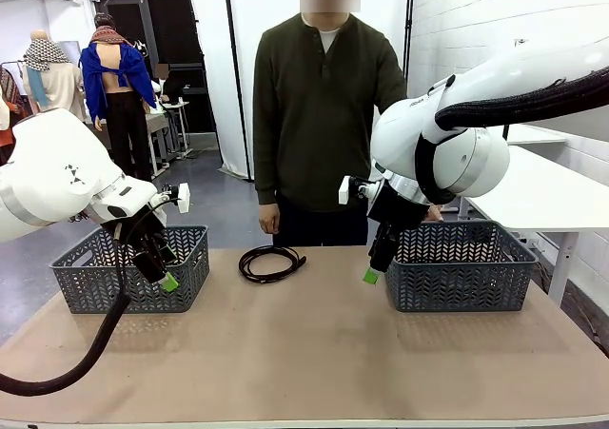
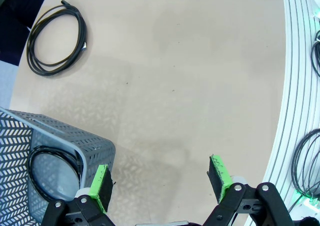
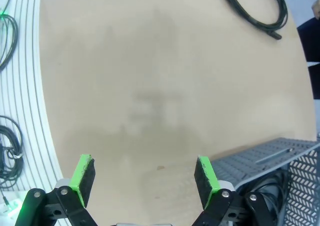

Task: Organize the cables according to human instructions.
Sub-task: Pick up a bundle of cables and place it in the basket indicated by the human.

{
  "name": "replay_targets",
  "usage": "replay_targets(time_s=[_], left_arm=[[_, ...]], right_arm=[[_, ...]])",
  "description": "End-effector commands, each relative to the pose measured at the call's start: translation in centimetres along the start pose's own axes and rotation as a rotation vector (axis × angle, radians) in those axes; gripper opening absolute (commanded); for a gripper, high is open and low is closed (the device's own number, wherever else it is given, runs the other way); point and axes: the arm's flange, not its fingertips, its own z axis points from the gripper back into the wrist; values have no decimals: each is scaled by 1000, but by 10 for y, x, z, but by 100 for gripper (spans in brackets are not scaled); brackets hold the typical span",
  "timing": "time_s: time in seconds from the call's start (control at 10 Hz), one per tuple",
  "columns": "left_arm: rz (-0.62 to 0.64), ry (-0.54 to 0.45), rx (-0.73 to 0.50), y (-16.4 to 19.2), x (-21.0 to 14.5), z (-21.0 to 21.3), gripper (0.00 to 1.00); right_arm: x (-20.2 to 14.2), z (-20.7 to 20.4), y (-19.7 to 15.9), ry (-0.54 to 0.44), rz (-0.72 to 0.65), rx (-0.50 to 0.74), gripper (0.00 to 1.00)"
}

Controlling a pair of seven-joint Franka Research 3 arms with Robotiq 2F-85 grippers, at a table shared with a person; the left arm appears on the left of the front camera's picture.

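**One cable left on the table, both grippers waiting**

Both arms hover over the table with nothing held. The left gripper (image 1: 164, 275) hangs at the front of the left basket (image 1: 90, 282), jaws spread wide and empty; the right gripper (image 1: 373, 269) hangs at the near-left corner of the right basket (image 1: 476, 286), jaws equally wide.

A coiled cable (image 1: 270, 262) lies flat on the table near the far edge, in front of the person (image 1: 324, 115) — ahead of both grippers, well apart from each and roughly between them. In the left wrist view another cable (image 2: 52, 171) sits coiled inside the basket just beside that gripper, and the right wrist view shows dark cord in the other basket (image 3: 270, 191) too.

The step in hand looks like a pause between sortings — waiting for the person's cue. The next move calls for one arm to reach forward to the coil, come down over its strands, and close on the bundle before carrying it to the indicated basket.
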Motion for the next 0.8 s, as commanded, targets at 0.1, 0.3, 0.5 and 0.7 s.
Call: replay_targets(time_s=[0.1,0.3,0.5,0.7], left_arm=[[2,4,-7,0,1,3,100],[2,4,-7,0,1,3,100],[2,4,-7,0,1,3,100],[2,4,-7,0,1,3,100]], right_arm=[[1,1,-1,8,-7,-7,100],[1,1,-1,8,-7,-7,100],[1,1,-1,8,-7,-7,100],[1,1,-1,8,-7,-7,100]])
